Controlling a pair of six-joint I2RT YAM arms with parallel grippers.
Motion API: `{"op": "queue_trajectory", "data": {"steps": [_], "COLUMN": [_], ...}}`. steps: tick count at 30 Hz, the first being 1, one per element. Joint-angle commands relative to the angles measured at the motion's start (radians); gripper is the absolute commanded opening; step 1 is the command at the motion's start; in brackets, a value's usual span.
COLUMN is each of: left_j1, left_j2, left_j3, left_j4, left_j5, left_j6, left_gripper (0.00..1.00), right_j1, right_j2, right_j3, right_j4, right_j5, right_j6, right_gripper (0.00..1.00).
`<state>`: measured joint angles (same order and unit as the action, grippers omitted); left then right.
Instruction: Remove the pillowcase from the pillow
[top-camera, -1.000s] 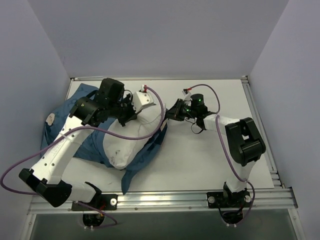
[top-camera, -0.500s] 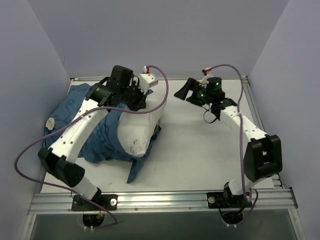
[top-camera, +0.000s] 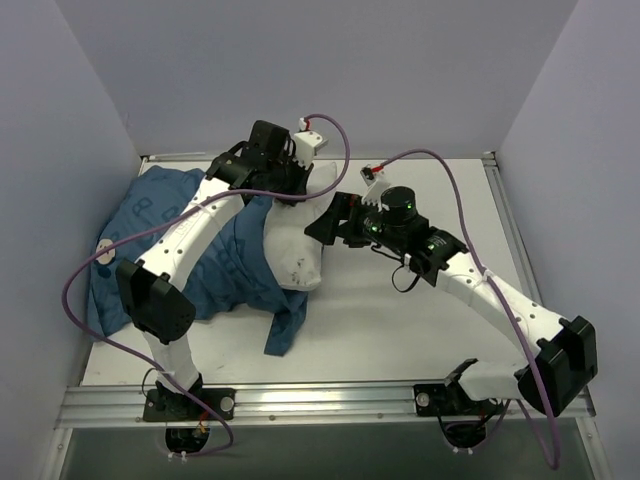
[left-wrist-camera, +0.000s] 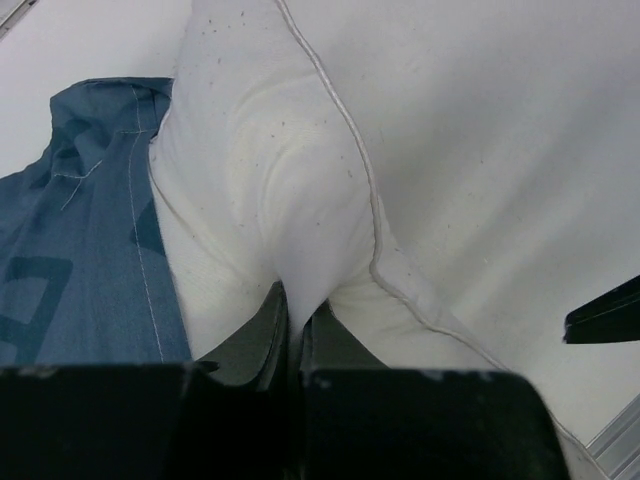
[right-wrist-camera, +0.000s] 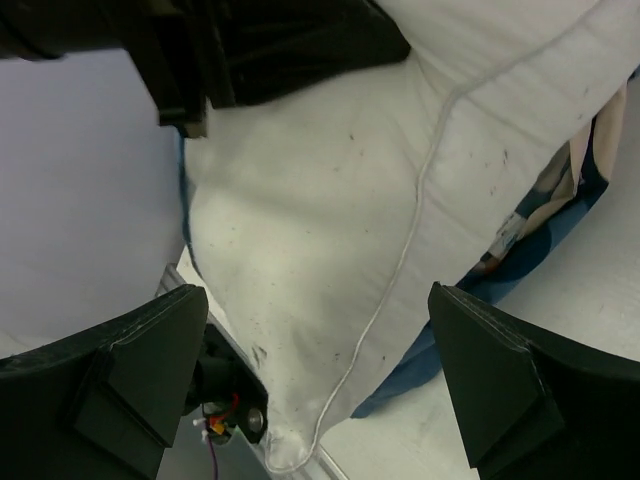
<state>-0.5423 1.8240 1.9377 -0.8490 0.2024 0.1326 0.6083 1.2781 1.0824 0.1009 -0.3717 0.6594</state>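
Note:
The white pillow lies at the table's middle, its left part still inside the blue pillowcase, which is bunched toward the left. My left gripper is shut on a pinched fold at the pillow's far end, with pillowcase fabric to its left. My right gripper stands open right beside the pillow's right side. In the right wrist view its two fingers straddle the pillow's seamed corner without touching it, and a strip of pillowcase shows under the pillow's edge.
The white table has a metal rail along its near edge. Lilac walls close in the left, back and right. Purple cables loop off both arms; the left one hangs over the pillowcase. The left gripper's black body sits to the left of the right gripper.
My right gripper let go, opened wide, swung out to the far right and came back beside the pillow. My left gripper carried the pillow's end farther back and right, baring more white.

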Motion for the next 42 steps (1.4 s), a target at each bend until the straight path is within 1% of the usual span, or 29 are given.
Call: {"op": "queue_trajectory", "data": {"steps": [1,4,5,8,9,12,15,19,21,22,23,24,25,26,27,28,29,31,32,34,35,37,39,40,41,42], "left_j1": [-0.007,-0.007,-0.007,-0.005,-0.007,-0.007,-0.007,-0.008,-0.010,-0.010,-0.008,-0.007,-0.008,-0.007,-0.007,-0.005,-0.004,0.014,0.025,0.073,0.094,0.142,0.140,0.137,0.140,0.143], "left_j2": [-0.023,-0.026,-0.026,-0.023,-0.022,-0.019,-0.012,-0.003,-0.003,-0.003,-0.005,-0.006,-0.006,-0.006,-0.006,-0.011,-0.014,-0.028,-0.041,-0.072,-0.086,-0.132,-0.170,-0.227,-0.261,-0.297], "left_j3": [0.076,0.078,0.079,0.084,0.087,0.092,0.096,0.118,0.124,0.124,0.124,0.119,0.119,0.121,0.124,0.125,0.127,0.127,0.129,0.132,0.129,0.107,0.031,-0.020,-0.137,-0.199], "left_j4": [0.117,0.119,0.120,0.120,0.120,0.120,0.120,0.117,0.117,0.116,0.113,0.110,0.094,0.082,0.044,0.022,0.001,-0.066,-0.091,-0.168,-0.195,-0.269,-0.311,-0.309,-0.296,-0.245], "left_j5": [0.003,0.002,0.003,0.002,0.002,0.003,0.017,0.028,0.035,0.037,0.038,0.048,0.054,0.063,0.096,0.115,0.133,0.170,0.216,0.250,0.314,0.333,0.202,0.163,0.135,0.065], "left_j6": [-0.047,-0.045,-0.044,-0.044,-0.044,-0.044,-0.050,-0.062,-0.062,-0.060,-0.056,-0.045,-0.034,-0.024,0.011,0.030,0.045,0.082,0.091,0.123,0.142,0.203,0.273,0.289,0.300,0.314], "left_gripper": [0.02,0.02,0.02,0.02,0.02,0.02,0.02,0.02,0.02,0.02,0.02,0.02,0.03,0.15,0.38,0.65,0.94,0.94,0.94,0.94,0.94,0.94,0.94,0.94,0.94,0.94], "right_j1": [0.027,0.059,0.086,0.116,0.122,0.137,0.149,0.151,0.153,0.150,0.145,0.140,0.136,0.127,0.119,0.113,0.102,0.094,0.091,0.081,0.077,0.071,0.071,0.071,0.073,0.073], "right_j2": [0.026,0.050,0.067,0.105,0.112,0.119,0.151,0.227,0.270,0.283,0.305,0.311,0.313,0.311,0.310,0.308,0.305,0.305,0.308,0.314,0.320,0.325,0.326,0.323,0.319,0.314], "right_j3": [-0.027,-0.055,-0.058,-0.042,-0.047,-0.090,-0.096,-0.090,-0.070,-0.067,-0.062,-0.067,-0.078,-0.090,-0.123,-0.137,-0.148,-0.171,-0.176,-0.191,-0.196,-0.208,-0.208,-0.208,-0.205,-0.202], "right_j4": [0.014,0.069,0.098,0.080,0.097,0.216,0.264,0.359,0.391,0.404,0.414,0.421,0.430,0.474,0.500,0.522,0.554,0.565,0.566,0.574,0.598,0.625,0.660,0.672,0.695,0.697], "right_j5": [0.094,0.050,0.044,0.053,0.045,-0.013,-0.004,-0.021,-0.035,-0.039,-0.044,-0.039,-0.032,-0.029,-0.036,-0.038,-0.039,-0.038,-0.036,-0.036,-0.039,-0.041,-0.029,-0.024,-0.019,-0.012], "right_j6": [0.055,0.069,0.074,0.049,0.049,0.071,0.060,0.086,0.086,0.086,0.091,0.097,0.123,0.138,0.157,0.175,0.201,0.215,0.226,0.244,0.255,0.299,0.347,0.362,0.374,0.382], "right_gripper": [1.00,1.00,1.00,1.00,1.00,1.00,1.00,0.99,0.85,0.77,0.41,0.18,0.00,0.00,0.00,0.00,0.00,0.00,0.00,0.00,0.00,0.00,0.00,0.00,0.00,0.00]}}
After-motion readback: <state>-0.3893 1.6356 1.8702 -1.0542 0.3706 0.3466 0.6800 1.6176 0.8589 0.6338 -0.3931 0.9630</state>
